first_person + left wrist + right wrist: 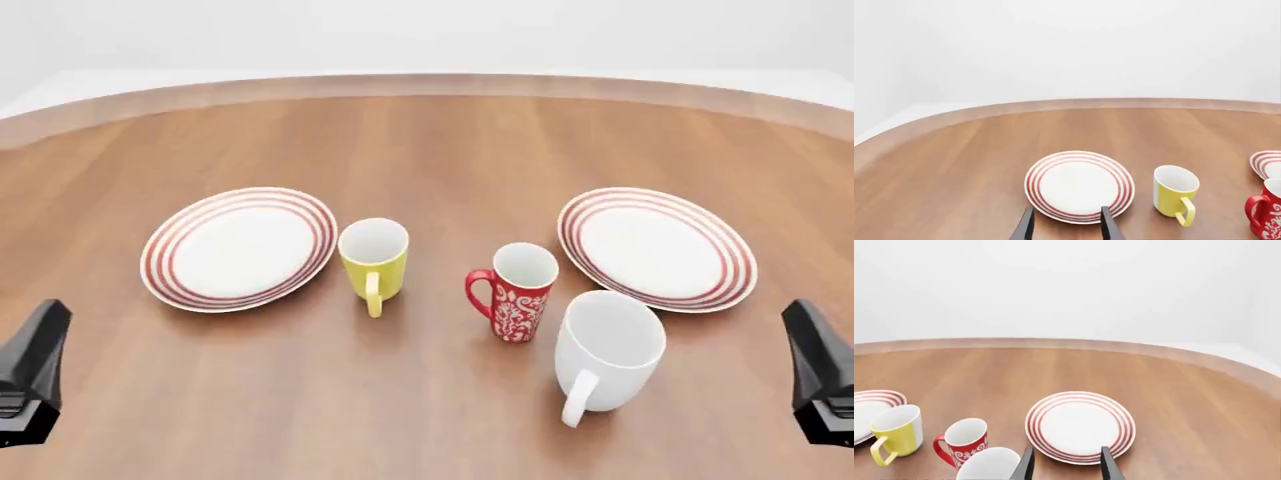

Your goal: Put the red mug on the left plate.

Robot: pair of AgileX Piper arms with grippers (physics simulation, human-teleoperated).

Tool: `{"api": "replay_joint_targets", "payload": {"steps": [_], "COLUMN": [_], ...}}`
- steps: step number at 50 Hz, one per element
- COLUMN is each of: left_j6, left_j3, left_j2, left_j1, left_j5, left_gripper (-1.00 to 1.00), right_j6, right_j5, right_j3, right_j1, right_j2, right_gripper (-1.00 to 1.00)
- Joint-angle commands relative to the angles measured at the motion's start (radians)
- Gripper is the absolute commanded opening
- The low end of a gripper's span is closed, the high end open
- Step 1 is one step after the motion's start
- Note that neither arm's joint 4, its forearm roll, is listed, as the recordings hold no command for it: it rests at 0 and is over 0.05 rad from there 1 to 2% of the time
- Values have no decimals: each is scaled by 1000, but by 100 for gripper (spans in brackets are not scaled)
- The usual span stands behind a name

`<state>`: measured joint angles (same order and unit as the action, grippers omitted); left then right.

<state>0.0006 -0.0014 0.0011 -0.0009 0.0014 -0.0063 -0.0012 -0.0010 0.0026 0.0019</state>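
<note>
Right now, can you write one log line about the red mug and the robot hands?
red mug: upright on table, untouched | left plate: bare | left gripper: open, holding nothing | right gripper: open, holding nothing

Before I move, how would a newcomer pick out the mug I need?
Look at the wooden table, between the two red-ringed plates. Three mugs stand there; the red mug is the middle one, with white floral patterning, unlike the yellow mug and the white mug.

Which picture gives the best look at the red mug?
The front view: the red mug stands whole and unblocked, handle and pattern clear. The right wrist view shows it with its base partly behind the white mug. The left wrist view catches only a cut-off part.
</note>
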Motion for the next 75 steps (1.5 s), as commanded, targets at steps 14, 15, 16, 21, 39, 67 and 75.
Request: {"api": "replay_joint_targets", "payload": {"steps": [14,15,16,21,39,67,75], "left_j6": [4,4,7,39,126,219,248], "left_j3": [-5,-5,-5,-15,-84,-213,-268], "left_j2": [2,2,15,1,141,452,582], "left_j1": [0,0,-5,-55,-162,-327,-351], "left_j5": [2,2,-11,8,-16,-193,-243], "left_gripper": [100,100,100,100,100,100,100], "right_j6": [-22,-22,-23,-27,-36,-71,-92], "right_j5": [-1,-1,-2,-5,-13,-21,-34], "right_j3": [-1,-1,-1,0,0,0,0], "right_j1": [3,3,3,4,4,24,34], "right_j2": [1,1,1,7,21,-2,-2], "right_gripper": [100,100,100,100,100,100,100]}}
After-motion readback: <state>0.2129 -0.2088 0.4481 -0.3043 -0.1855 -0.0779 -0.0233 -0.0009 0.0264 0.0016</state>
